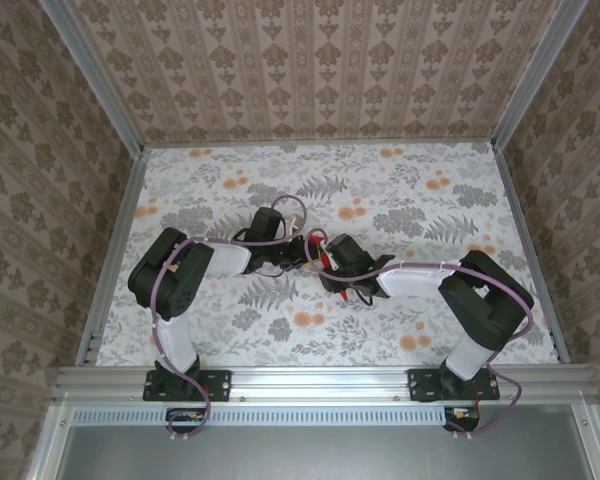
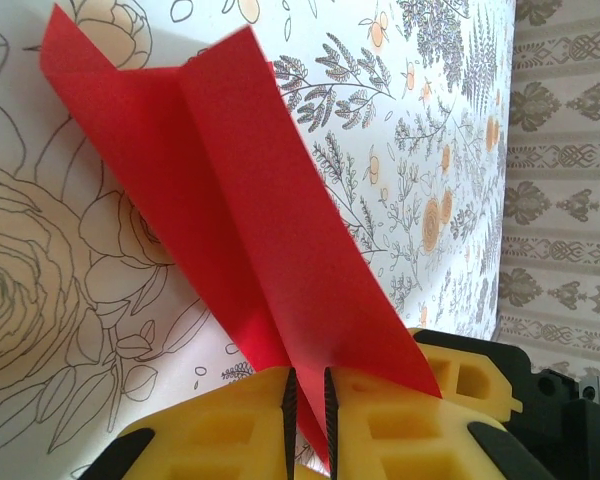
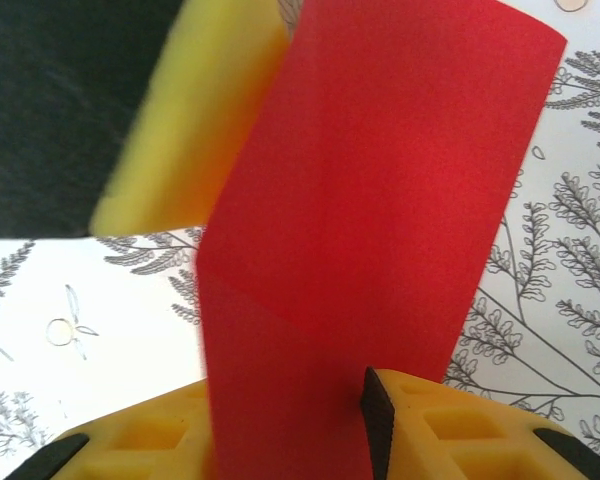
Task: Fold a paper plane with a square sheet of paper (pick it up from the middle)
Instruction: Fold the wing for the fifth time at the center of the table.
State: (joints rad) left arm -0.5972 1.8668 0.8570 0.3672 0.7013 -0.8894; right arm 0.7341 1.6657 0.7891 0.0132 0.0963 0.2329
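Note:
The square sheet of paper [image 2: 230,200] is bright red and creased into a long pointed shape, held up over the middle of the table [image 1: 325,257]. My left gripper [image 2: 308,375] is shut on its lower end, and the sheet fans away from the pads. In the top view the left gripper [image 1: 302,250] and right gripper [image 1: 332,265] meet nose to nose. In the right wrist view a broad red flap [image 3: 380,200] faces the camera and covers the gap of my right gripper [image 3: 290,400]. Its right pad [image 3: 375,420] stands at the flap's edge, jaws well apart; the left pad is hidden.
The floral tablecloth [image 1: 410,190] covers the table, fenced by aluminium rails and patterned walls [image 1: 310,60]. A yellow finger of the left gripper [image 3: 195,120] looms close in the right wrist view. Both arm bases sit at the near edge [image 1: 310,380].

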